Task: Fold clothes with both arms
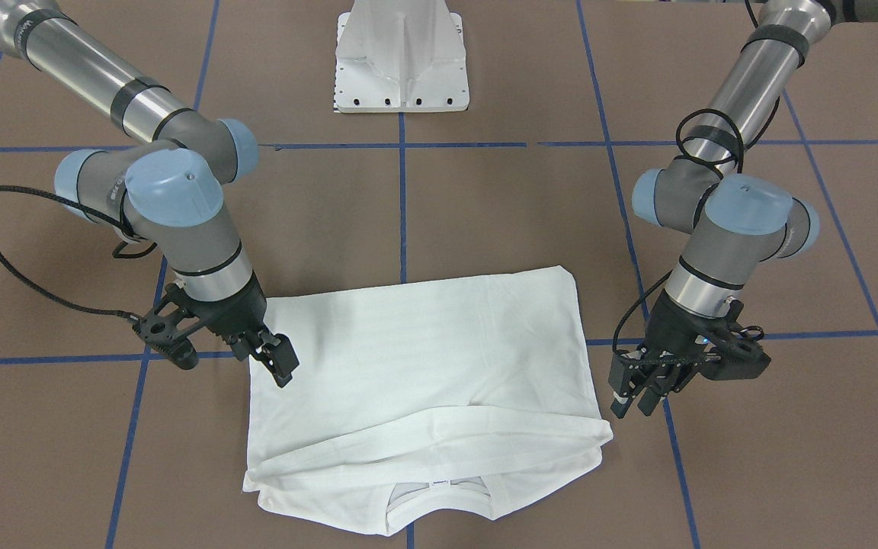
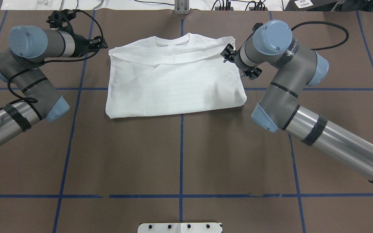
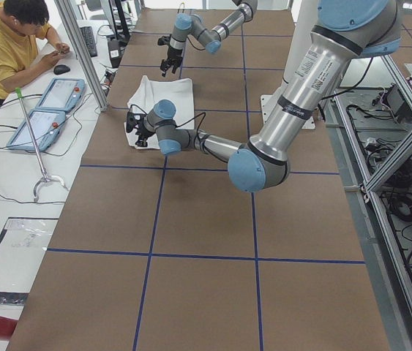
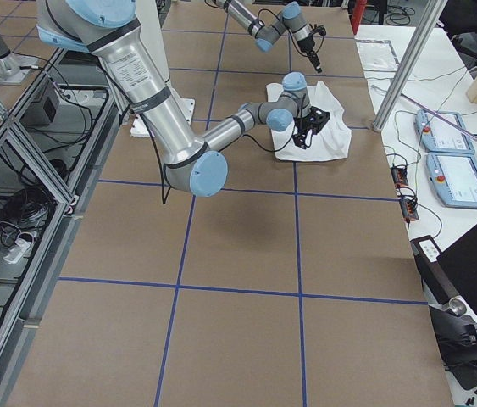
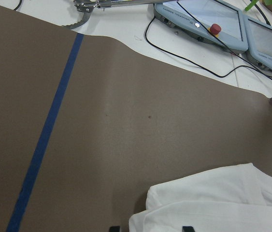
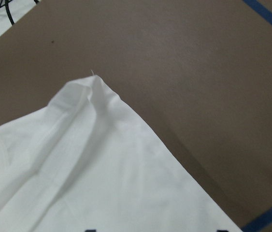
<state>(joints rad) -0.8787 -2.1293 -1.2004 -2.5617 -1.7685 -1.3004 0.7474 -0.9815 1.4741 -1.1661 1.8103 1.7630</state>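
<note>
Overhead exterior: the white shirt (image 2: 173,87) lies flat on the brown worktop (image 2: 180,155), in its far middle part. The collar (image 2: 173,41) is at the far edge, and a band of cloth is folded across just below it. The left gripper (image 2: 101,43) is just beside the far left corner of the shirt. The right gripper (image 2: 226,54) is at the far right corner.

Exterior front-facing: the right gripper hangs over the side edge of the shirt. The left gripper stands just off the other side, over bare worktop. Neither one touches the cloth.

Left wrist-mounted: the jaws are apart, with a shirt corner below them and a blue tape line (image 5: 44,140) on the worktop to the side.

Right wrist-mounted: the jaws are apart also, above the other shirt corner.

Exterior left: a person (image 3: 4,44) in yellow sits at a side table beside the worktop.
</note>
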